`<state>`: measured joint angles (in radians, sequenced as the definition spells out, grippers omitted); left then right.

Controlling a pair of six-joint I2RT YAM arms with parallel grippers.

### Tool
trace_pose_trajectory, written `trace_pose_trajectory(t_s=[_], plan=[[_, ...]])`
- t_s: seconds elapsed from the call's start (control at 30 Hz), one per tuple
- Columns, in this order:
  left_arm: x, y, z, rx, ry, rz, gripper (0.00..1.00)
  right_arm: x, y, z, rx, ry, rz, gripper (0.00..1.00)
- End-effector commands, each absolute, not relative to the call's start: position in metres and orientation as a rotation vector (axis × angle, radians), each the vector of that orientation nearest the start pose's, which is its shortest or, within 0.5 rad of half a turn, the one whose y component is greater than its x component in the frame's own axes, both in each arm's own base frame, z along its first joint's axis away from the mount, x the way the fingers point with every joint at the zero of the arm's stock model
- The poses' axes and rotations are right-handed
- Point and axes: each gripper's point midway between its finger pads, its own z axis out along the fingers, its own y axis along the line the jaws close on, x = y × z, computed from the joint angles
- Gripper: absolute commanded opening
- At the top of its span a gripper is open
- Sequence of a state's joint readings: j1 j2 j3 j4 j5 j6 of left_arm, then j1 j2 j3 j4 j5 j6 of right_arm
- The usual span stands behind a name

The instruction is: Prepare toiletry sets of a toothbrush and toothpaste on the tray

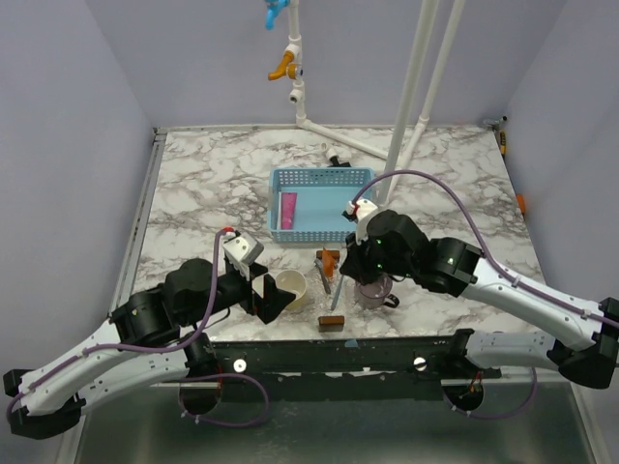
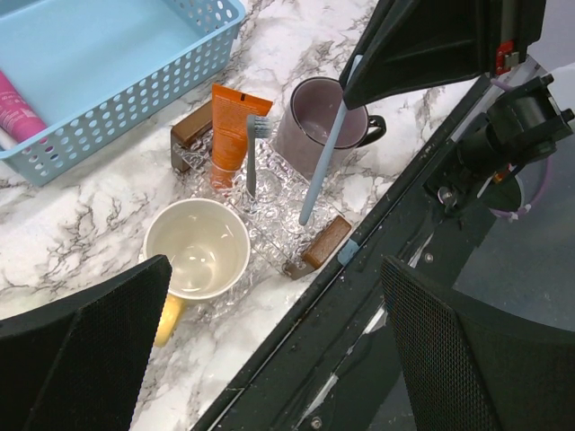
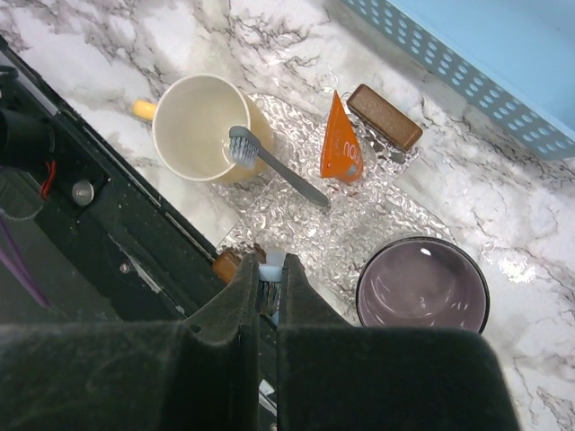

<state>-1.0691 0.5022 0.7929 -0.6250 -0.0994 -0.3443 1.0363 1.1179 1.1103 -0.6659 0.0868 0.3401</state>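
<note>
The clear glass tray (image 1: pixel 332 322) with brown wooden handles lies near the table's front edge. The orange toothpaste (image 1: pixel 331 261) stands on it, also seen in the left wrist view (image 2: pixel 229 135) and right wrist view (image 3: pixel 340 148). My right gripper (image 1: pixel 350 269) is shut on the pale blue toothbrush (image 2: pixel 323 153) and holds it slanted above the tray, its end showing between the jaws (image 3: pixel 271 272). A grey toothbrush (image 2: pixel 251 162) stands on the tray beside the tube. My left gripper (image 2: pixel 278 359) is open and empty, near a cream cup.
A cream cup (image 1: pixel 290 287) stands at the tray's left and a purple mug (image 1: pixel 372 292) at its right. A blue basket (image 1: pixel 319 203) holding a pink tube (image 1: pixel 289 211) sits behind. White pipes stand at the back. The table's black front edge (image 2: pixel 359 296) is close.
</note>
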Motion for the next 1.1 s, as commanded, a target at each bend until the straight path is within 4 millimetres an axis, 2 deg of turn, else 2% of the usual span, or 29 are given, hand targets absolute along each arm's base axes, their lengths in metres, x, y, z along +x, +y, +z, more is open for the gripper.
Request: trace_pose_trajectory(t_s=[0.0,0.4,0.73,1.07], plan=[[0.115,-0.199,0.250,0.627,1.874,-0.847,0.99,0.166,0.282,0.212,-0.753,2.209,0.625,0.00],[0.117,-0.200,0.246,0.635,1.876,-0.833,0.99,0.160,0.288,0.175,-0.797,2.314,0.600,0.00],[0.118,-0.202,0.244,0.642,1.881,-0.830,0.99,0.153,0.294,0.162,-0.805,2.370,0.629,0.00],[0.117,-0.203,0.244,0.649,1.881,-0.830,0.99,0.157,0.288,0.149,-0.783,2.418,0.551,0.04]])
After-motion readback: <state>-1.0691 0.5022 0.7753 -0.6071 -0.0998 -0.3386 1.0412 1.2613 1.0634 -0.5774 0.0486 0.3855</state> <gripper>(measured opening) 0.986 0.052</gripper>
